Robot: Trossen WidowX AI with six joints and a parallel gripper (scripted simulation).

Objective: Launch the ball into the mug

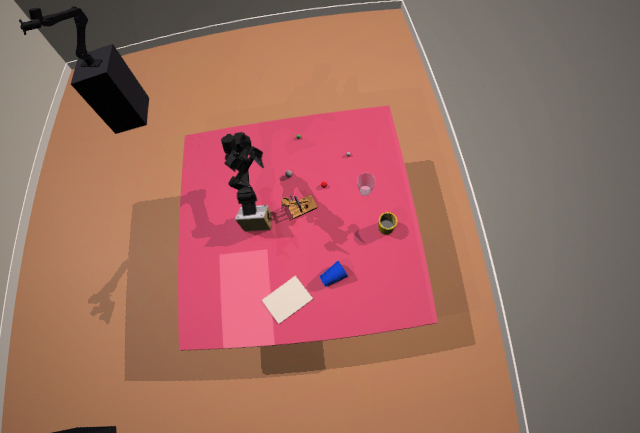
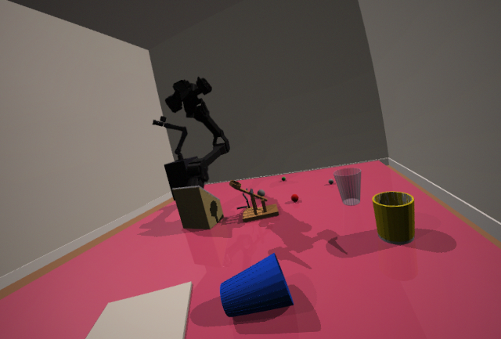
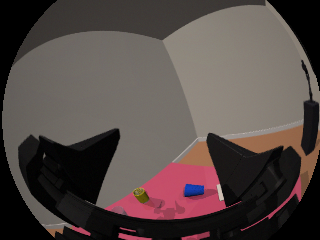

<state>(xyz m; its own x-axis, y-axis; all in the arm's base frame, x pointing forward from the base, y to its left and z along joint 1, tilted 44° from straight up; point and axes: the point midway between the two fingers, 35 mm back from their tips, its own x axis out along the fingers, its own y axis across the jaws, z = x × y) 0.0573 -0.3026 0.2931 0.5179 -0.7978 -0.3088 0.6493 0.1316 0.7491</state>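
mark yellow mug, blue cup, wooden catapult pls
Yellow mug (image 1: 381,226) (image 2: 395,221) (image 3: 142,197): top, exterior, wrist; outer wall.
Blue cup (image 1: 333,273) (image 2: 255,289) (image 3: 193,190): same views; side.
Wooden catapult (image 1: 309,206) (image 2: 264,214): top, exterior; base board.
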